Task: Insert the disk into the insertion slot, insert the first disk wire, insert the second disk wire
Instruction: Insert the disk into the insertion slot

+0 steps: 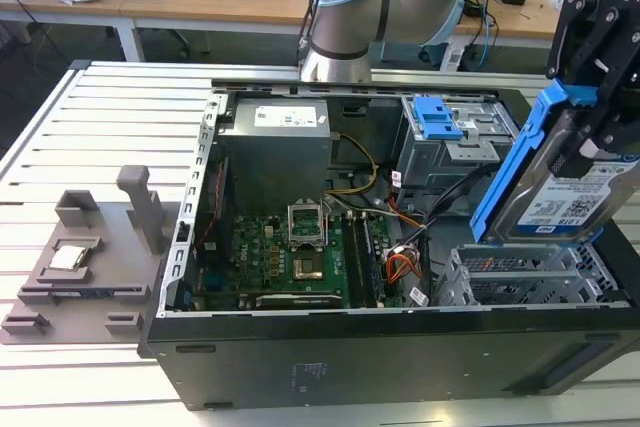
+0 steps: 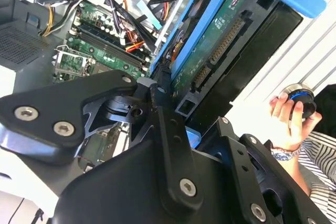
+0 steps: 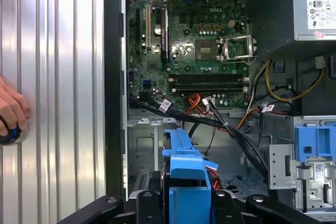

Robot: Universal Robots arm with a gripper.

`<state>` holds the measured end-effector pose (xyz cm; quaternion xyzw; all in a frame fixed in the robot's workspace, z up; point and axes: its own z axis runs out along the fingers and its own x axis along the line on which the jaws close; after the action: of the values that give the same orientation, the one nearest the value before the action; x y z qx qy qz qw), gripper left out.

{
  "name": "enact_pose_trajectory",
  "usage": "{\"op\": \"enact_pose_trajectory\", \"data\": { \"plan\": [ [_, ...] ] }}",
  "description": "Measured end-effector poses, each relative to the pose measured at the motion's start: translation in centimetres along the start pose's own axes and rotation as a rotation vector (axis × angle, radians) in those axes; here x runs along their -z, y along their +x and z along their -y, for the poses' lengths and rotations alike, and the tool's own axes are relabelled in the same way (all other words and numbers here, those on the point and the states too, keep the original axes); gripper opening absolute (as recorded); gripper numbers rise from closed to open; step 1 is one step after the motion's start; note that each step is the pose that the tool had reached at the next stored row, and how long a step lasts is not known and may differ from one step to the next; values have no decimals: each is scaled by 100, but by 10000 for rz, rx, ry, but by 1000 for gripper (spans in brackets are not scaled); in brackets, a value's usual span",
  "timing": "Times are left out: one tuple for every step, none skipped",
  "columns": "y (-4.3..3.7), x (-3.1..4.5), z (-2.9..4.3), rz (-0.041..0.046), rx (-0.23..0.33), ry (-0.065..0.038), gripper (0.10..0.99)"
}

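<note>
The claw [image 1: 592, 132] is clamped tight on the drive [image 1: 565, 187], blue frame and all. The drive hangs about upright under the fingers, clear above the grey bay [image 1: 520, 282] below the claw. The risk, I reckon: a corner could catch the bay's metal edge and jam, or the drive could snag the red and orange wires [image 1: 400, 269] lying low off to the claw's side. The arm reaches over the open case [image 1: 300, 367], wrist upright, claw pointing down

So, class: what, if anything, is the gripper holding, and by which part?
The disk, clamped in the gripper by its blue carrier near the upper end, about upright above the computer case.
</note>
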<state>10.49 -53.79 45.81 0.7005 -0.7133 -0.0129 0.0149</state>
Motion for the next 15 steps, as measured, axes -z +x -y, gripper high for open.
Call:
{"op": "enact_pose_trajectory", "data": {
  "plan": [
    [-5, -2, -2, 0, -1, 0, 365],
    [-7, -5, -4, 2, -1, -1, 365],
    [-8, -7, -6, 1, 0, 0, 365],
    [-9, -10, -7, 0, 0, 0, 365],
    [-10, -15, -8, 0, 0, 0, 365],
    [-10, -18, -8, 0, 0, 0, 365],
    [-10, -22, -8, 0, 0, 0, 365],
    [-10, -26, -8, -1, 0, 0, 365],
    [-10, -30, -8, -1, 0, 0, 365],
    [-10, -45, -8, -1, 0, 0, 365],
    [-10, -53, -7, -1, 0, 0, 365],
    [-10, -62, -7, -1, 0, 0, 365],
    [-10, -72, -7, -1, 0, 0, 365],
    [-10, -79, -6, 0, 0, 0, 365],
    [-10, -83, -6, -1, -1, 0, 365]
  ]
}}
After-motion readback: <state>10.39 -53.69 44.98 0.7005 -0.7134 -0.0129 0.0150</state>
